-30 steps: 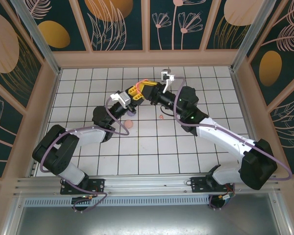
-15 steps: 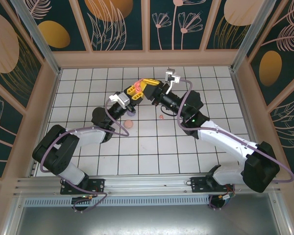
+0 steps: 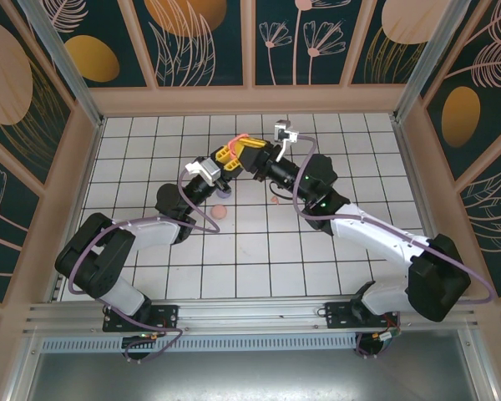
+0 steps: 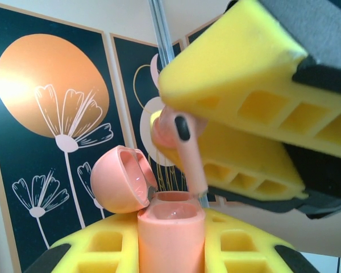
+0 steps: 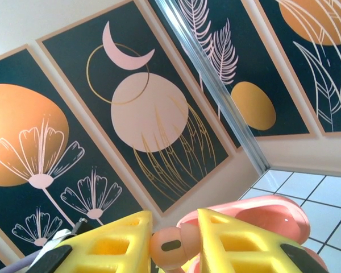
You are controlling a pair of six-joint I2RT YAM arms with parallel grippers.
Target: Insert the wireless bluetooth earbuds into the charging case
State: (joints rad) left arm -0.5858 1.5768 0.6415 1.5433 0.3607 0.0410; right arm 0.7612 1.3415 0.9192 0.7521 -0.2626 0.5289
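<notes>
Just above the charging case [image 4: 170, 239], which the left claw [image 3: 226, 156] clenches lid-open, we find the right claw [image 5: 173, 238] grasping a salmon-pink earbud [image 4: 187, 159], stem downward. Insertion is in hand; we judge the next move needs an aligned, straight descent.

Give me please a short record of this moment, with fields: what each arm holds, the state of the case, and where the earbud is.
left gripper: jaws shut on the pink charging case
case lid: open, swung to the left in the left wrist view
right gripper: jaws shut on one salmon-pink earbud
earbud position: above the case, stem pointing down at the opening, not yet seated
contact of stem and case: cannot tell
table: a round pink piece and a smaller pink piece lie on it
</notes>
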